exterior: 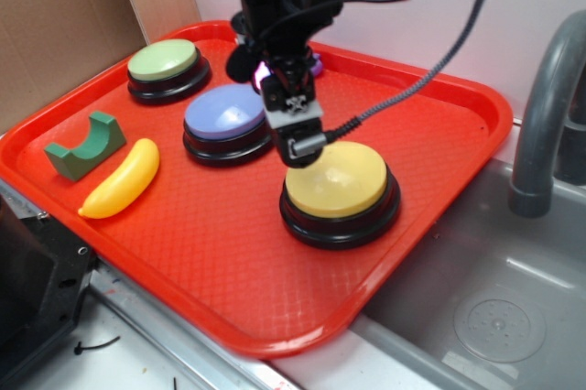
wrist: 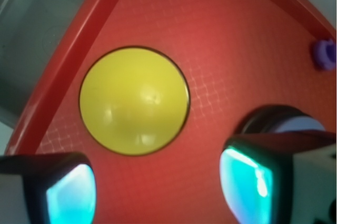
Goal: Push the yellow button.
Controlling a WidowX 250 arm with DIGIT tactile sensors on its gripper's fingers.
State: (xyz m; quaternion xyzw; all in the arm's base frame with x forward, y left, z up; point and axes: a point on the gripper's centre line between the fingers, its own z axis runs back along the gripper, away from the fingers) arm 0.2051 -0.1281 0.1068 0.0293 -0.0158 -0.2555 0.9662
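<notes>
The yellow button, a large pale yellow dome on a black round base, sits on the red tray at its right side. In the wrist view the yellow button lies just ahead of the fingers. My gripper hangs over the tray at the button's back-left edge, low above it; whether it touches the dome I cannot tell. In the wrist view the gripper is open and empty, its two cyan pads wide apart with bare red tray between them.
A blue-purple button and a green button stand to the left on the tray. A yellow banana and a green block lie front left. A small purple object lies behind. A grey sink and faucet are to the right.
</notes>
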